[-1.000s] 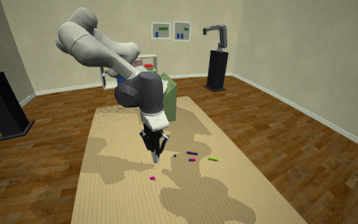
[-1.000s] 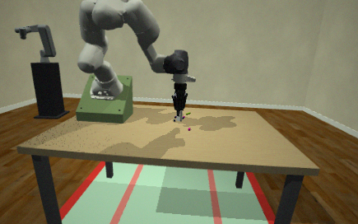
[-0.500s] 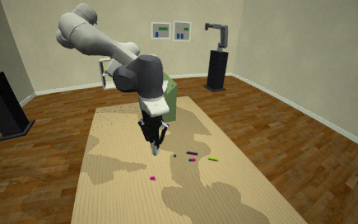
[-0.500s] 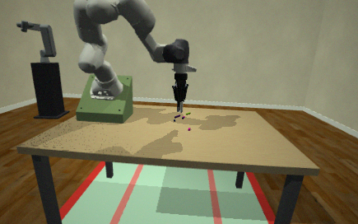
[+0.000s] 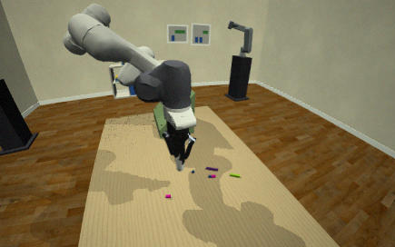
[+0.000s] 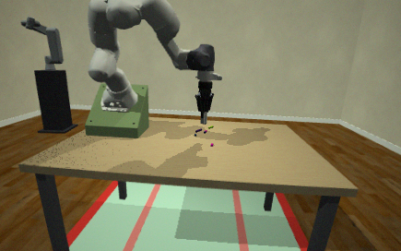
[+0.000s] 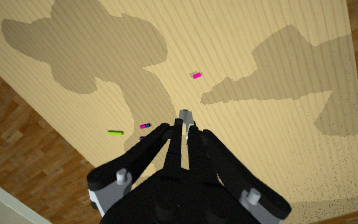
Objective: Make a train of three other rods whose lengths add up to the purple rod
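Observation:
My gripper (image 5: 181, 160) is shut on a short grey rod (image 5: 179, 166) and holds it upright above the table; the rod sticks out past the fingertips in the wrist view (image 7: 185, 118). The purple rod (image 5: 212, 169) lies flat to the right of the gripper. Just in front of it lies a magenta rod (image 5: 212, 176) with a small blue piece at one end (image 7: 149, 124). A lime rod (image 5: 235, 175) lies further right. A small blue rod (image 5: 192, 172) lies near the gripper. A second magenta rod (image 5: 168, 196) lies alone towards the front.
The green robot base (image 6: 117, 111) stands at the back of the table. The right table edge (image 7: 100, 165) is close to the lime rod (image 7: 115, 132). Black pedestals stand on the floor away from the table.

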`<action>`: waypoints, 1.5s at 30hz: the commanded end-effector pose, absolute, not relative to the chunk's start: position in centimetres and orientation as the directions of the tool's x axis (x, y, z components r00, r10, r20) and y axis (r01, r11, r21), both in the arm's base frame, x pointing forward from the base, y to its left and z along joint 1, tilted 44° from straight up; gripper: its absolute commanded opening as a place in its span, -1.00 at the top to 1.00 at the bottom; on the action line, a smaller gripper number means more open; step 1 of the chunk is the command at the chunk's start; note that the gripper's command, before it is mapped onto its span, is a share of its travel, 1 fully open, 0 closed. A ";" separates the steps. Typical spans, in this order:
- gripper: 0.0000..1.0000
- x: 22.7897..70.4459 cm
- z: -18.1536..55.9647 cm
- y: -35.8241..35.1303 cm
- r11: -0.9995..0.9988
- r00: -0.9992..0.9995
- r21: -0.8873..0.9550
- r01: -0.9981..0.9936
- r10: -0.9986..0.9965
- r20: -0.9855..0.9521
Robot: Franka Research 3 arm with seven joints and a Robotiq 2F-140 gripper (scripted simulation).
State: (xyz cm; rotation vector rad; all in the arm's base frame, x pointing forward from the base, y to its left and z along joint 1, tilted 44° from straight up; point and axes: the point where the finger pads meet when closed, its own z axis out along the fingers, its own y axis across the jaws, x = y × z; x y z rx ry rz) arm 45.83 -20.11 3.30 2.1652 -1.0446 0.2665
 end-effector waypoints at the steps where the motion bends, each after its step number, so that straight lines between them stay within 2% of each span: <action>1: 0.94 46.2 2.8 -19.6 -0.312 0.520 0.431 -0.847 -0.660 0.543; 23: 0.94 48.1 -0.5 -16.3 -0.104 0.246 0.250 -0.963 -0.725 0.644; 45: 0.94 49.4 -4.1 -12.7 0.117 -0.053 0.047 -0.992 -0.722 0.690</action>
